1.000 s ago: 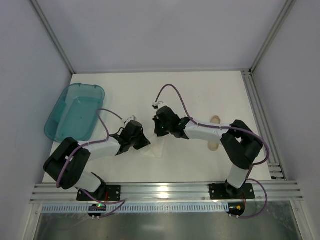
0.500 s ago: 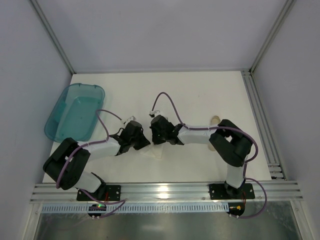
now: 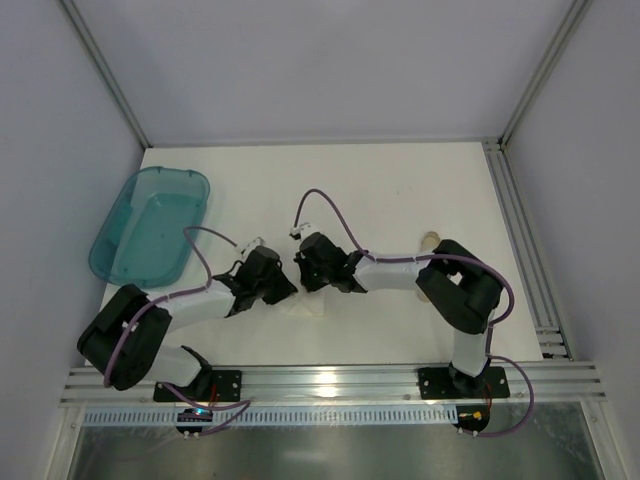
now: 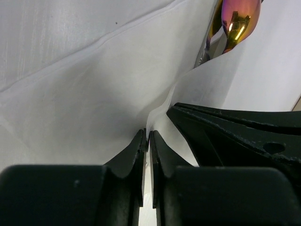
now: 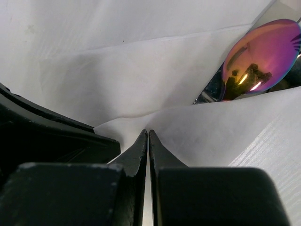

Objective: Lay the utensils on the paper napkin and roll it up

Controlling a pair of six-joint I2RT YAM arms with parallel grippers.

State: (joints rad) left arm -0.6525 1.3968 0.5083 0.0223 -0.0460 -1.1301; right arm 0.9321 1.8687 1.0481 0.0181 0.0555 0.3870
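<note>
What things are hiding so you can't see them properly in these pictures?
1. Left gripper, right gripper: the wrist views are too close to tell if the jaws pinch the napkin.
2. Napkin: in the top view, both grippers cover most of it.
3. Spoon: the wrist views show only its bowl; napkin folds hide the handle.
4. Tube: in the top view, the right arm covers most of it.

Far surface (image 3: 400, 185) is left open; the middle is barred by the left arm (image 3: 200, 300) and right arm (image 3: 400, 272), the left edge by a teal tub (image 3: 150, 225).
</note>
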